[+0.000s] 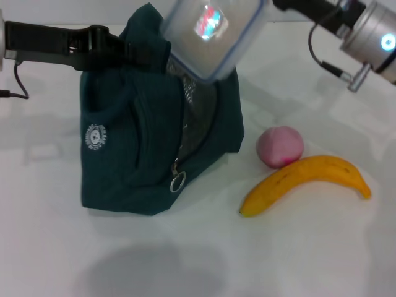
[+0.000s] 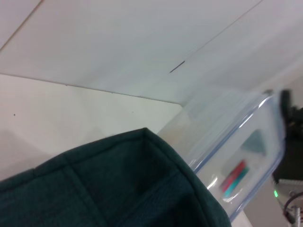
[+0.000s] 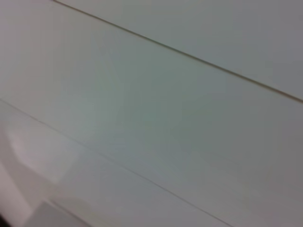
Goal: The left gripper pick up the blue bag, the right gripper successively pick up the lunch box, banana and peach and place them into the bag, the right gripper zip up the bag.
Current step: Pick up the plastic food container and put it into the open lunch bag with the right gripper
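In the head view the dark blue fabric bag [image 1: 158,117] is held up at its top edge by the left gripper [image 1: 124,46], clamped shut on it. The clear plastic lunch box [image 1: 213,34], tilted over the bag's opening, is carried by the right gripper [image 1: 281,6], whose fingers are not shown. The pink peach [image 1: 280,146] is seen touching the yellow banana [image 1: 306,182] on the white table [image 1: 309,260]. The head view and the left wrist view show the box's label [image 2: 235,178] beside the bag's rim [image 2: 156,142]; the right wrist view shows only pale surface

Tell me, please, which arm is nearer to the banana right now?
The right. Its arm is up beyond the banana on the same side, carrying the lunch box; the left gripper is across the blue bag, at its far top edge.

Lunch box [image 1: 213,34] blocks bag [image 1: 133,154] mouth — peach and banana on table [image 1: 322,260].
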### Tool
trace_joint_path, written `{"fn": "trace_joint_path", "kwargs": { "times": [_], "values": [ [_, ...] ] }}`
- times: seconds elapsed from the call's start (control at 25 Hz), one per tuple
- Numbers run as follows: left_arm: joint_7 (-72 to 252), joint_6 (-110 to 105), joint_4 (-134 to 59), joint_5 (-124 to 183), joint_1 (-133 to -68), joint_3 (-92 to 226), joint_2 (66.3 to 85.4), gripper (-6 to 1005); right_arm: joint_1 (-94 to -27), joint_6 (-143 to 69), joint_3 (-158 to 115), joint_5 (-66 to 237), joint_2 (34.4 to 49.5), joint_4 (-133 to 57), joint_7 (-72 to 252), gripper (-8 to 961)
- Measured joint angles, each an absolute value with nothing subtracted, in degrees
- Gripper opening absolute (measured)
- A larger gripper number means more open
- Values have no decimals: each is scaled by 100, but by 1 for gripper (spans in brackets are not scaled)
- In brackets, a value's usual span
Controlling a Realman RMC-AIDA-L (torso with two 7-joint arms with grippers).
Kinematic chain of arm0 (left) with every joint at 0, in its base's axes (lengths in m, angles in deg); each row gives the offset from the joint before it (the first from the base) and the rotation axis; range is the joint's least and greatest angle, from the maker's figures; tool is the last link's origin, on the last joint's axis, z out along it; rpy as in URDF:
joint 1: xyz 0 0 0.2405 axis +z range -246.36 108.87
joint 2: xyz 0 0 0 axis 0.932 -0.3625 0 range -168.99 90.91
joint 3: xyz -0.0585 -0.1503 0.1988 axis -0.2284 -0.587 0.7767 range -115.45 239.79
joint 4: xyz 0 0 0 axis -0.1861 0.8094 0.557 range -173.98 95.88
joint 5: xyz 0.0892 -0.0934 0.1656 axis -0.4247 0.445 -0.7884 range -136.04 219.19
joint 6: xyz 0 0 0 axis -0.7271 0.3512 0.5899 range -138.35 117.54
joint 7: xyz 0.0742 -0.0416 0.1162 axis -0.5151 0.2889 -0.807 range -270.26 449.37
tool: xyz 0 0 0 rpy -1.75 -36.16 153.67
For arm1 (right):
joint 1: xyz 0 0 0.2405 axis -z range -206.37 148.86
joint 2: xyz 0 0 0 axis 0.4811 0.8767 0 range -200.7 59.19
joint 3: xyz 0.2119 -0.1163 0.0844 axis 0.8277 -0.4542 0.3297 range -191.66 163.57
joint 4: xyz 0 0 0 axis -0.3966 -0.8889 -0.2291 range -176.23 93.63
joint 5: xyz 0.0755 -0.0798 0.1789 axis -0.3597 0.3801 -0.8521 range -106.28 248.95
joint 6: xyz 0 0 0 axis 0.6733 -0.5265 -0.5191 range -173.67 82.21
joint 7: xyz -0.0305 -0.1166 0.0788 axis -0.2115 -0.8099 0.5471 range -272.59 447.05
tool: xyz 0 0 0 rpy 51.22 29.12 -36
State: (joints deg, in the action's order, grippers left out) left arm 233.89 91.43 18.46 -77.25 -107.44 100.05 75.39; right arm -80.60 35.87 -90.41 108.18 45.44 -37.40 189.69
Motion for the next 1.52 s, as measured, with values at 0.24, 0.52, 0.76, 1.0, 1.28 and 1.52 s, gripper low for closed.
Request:
{"fn": "trace_joint_path", "kwargs": {
  "times": [0.24, 0.52, 0.76, 1.0, 1.28, 1.52],
  "values": [
    [23387, 9140, 1843, -7721, -10727, 10002, 7541, 35, -7696, 3232, -9617, 10799, 4544, -3245, 18977, 146],
    [23380, 9152, 1722, -7705, -10745, 10006, 7555, 35, -7542, 2996, -10310, 10338, 4543, -2723, 18962, 157],
    [23347, 9161, 1626, -7504, -10775, 10099, 7556, 35, -7521, 2988, -10985, 9636, 4543, -2455, 18894, 166],
    [23342, 9170, 1623, -7419, -10724, 10120, 7545, 35, -7480, 2557, -11614, 9422, 4544, -2352, 18879, 175],
    [23335, 9172, 1623, -7416, -10641, 10120, 7525, 35, -7471, 2108, -12075, 9282, 4544, -2240, 18771, 186],
    [23316, 9160, 1623, -7445, -10570, 10089, 7484, 35, -7222, 2147, -12032, 9253, 4543, -1939, 18402, 195]
  ]
}}
